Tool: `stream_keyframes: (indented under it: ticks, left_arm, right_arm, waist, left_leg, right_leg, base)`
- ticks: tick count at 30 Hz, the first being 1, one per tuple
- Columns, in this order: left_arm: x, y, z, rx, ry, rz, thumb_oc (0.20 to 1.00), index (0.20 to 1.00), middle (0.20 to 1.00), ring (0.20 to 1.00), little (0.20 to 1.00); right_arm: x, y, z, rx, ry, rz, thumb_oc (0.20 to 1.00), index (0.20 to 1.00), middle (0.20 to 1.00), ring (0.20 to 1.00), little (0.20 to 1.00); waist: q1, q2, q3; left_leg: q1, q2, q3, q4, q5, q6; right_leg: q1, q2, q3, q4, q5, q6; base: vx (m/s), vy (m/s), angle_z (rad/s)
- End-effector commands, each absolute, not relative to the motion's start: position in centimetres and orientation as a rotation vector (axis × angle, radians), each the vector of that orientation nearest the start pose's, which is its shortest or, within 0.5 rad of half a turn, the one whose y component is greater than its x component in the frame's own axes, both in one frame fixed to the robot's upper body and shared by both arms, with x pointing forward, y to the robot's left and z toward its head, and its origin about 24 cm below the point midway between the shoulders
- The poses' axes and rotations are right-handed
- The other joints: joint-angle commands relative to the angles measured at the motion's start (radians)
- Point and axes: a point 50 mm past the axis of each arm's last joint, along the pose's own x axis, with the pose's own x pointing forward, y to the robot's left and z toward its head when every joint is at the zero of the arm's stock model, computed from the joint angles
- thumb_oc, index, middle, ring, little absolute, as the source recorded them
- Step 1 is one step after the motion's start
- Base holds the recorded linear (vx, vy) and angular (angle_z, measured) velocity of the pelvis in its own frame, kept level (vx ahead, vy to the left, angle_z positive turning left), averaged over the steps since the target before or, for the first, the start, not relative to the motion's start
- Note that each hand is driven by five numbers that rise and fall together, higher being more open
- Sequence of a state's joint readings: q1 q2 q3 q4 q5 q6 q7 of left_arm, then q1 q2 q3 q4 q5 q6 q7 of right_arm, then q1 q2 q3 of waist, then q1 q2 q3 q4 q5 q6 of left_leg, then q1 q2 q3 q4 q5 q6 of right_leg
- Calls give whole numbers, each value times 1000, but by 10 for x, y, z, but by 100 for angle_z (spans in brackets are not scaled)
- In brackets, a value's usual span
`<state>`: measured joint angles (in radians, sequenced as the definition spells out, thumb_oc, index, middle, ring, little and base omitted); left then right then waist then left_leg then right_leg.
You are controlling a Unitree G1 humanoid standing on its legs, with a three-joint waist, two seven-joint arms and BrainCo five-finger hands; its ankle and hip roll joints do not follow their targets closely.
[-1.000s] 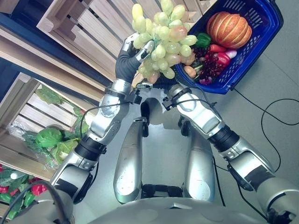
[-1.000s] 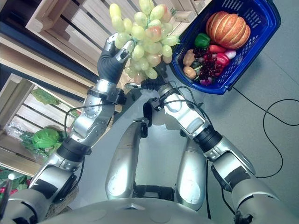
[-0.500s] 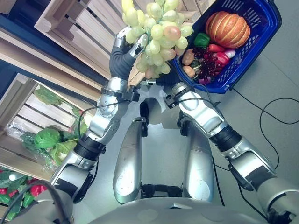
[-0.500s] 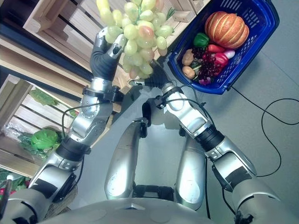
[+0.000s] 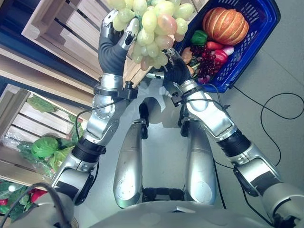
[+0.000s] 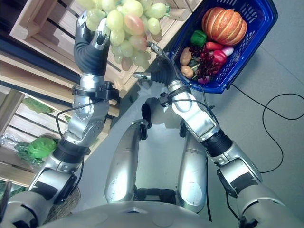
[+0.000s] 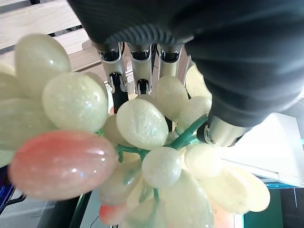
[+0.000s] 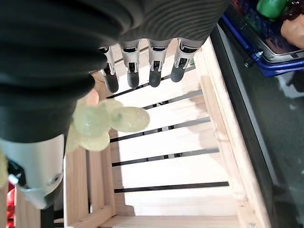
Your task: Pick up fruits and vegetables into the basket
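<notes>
My left hand (image 5: 114, 45) is raised high over the wooden crates, shut on a big bunch of pale green grapes (image 5: 152, 23) with several pinkish grapes. In the left wrist view its fingers (image 7: 137, 71) curl round the grapes (image 7: 142, 123) and their green stem. Just below and right of the bunch, my right hand (image 5: 176, 70) is open with straight fingers (image 8: 152, 66), beside the near corner of the blue basket (image 5: 266, 28). The basket holds a pumpkin (image 5: 225, 25), a green pepper (image 5: 199, 36), red peppers, dark grapes (image 5: 204, 59) and a potato.
Slatted wooden crates (image 5: 66, 33) fill the upper left, one right under the hands (image 8: 166, 142). A lower crate at the left holds bagged lettuce (image 5: 45, 146), with red and green produce (image 5: 33, 194) at the bottom-left corner. Grey floor lies right of the basket.
My left hand has lifted the grapes higher and to the left. My right hand, earlier tucked just below the bunch, now shows more clearly with fingers straight. The whole view has shifted slightly.
</notes>
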<state>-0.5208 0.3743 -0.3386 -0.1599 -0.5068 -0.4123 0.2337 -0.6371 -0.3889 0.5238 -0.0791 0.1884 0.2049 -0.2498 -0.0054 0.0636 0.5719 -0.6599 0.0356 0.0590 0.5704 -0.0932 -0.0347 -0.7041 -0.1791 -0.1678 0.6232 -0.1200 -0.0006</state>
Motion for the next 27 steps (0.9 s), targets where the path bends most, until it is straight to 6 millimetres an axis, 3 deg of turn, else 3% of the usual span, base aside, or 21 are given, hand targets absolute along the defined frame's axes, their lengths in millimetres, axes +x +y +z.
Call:
stream_keyframes:
  ticks: [1, 10, 27]
  left_arm:
    - [241, 107, 264, -264, -1142, -411, 200, 200, 200, 200, 200]
    - [241, 103, 264, -270, -1121, -479, 200, 200, 200, 200, 200]
    - [247, 114, 254, -211, -1083, -393, 200, 200, 200, 200, 200]
  right_arm:
    - [289, -47, 218, -206, -579, 444, 1000, 1000, 1000, 1000, 1000]
    - [284, -43, 223, -193, -628, 482, 1000, 1000, 1000, 1000, 1000]
    - [284, -45, 221, -204, -603, 542, 1000, 1000, 1000, 1000, 1000]
  waist:
    - [12, -9, -52]
    - [17, -10, -52]
    - [28, -12, -52]
  left_leg:
    - [44, -85, 78, -61, -75, 90]
    - [49, -84, 77, -66, -70, 90]
    - [52, -86, 71, -65, -70, 89]
  right_leg:
    - [26, 60, -34, 3, -54, 15]
    - [32, 60, -39, -4, -49, 14]
    - [40, 57, -46, -10, -48, 14]
  base:
    - [0, 0, 0]
    - [-1, -1, 0]
    - [0, 0, 0]
